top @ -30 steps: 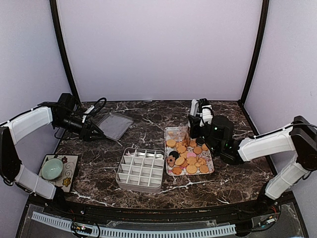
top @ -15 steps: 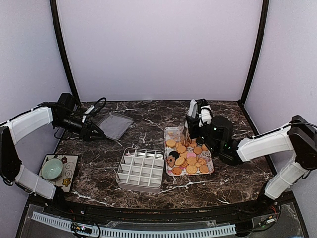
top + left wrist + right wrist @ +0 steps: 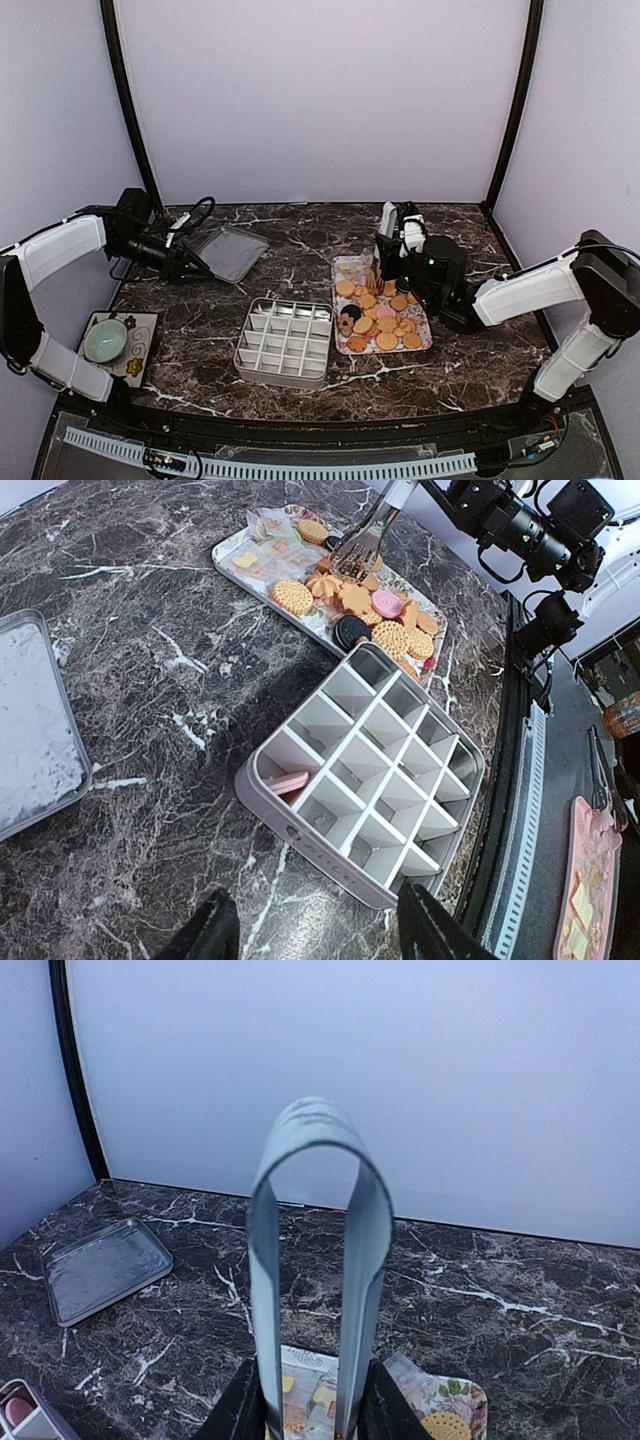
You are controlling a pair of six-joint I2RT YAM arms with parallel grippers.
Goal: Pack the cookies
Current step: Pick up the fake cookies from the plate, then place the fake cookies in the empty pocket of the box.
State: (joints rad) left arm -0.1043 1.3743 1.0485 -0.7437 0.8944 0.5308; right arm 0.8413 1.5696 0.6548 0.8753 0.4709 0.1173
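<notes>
The cookies (image 3: 383,317) lie heaped on a flower-patterned tray (image 3: 345,266): mostly round golden ones, a black sandwich round (image 3: 351,632) and a pink one (image 3: 387,604). My right gripper (image 3: 383,255) is shut on the metal tongs (image 3: 312,1260), whose tips (image 3: 352,558) reach down among the cookies at the tray's far end. The grey compartment box (image 3: 285,342) stands left of the tray, with one pink cookie (image 3: 288,781) in a corner cell. My left gripper (image 3: 195,272) hovers far left by the lid, open and holding nothing; its fingers (image 3: 212,935) frame the box from afar.
A shallow metal lid (image 3: 230,252) lies at the back left, and the lid (image 3: 105,1265) also shows in the right wrist view. A green bowl (image 3: 105,340) sits on a small flowered mat at the near left. A pink tray (image 3: 590,880) lies beyond the table's edge.
My right gripper with the tongs has barely moved over the tray's far end. The left arm has not moved.
</notes>
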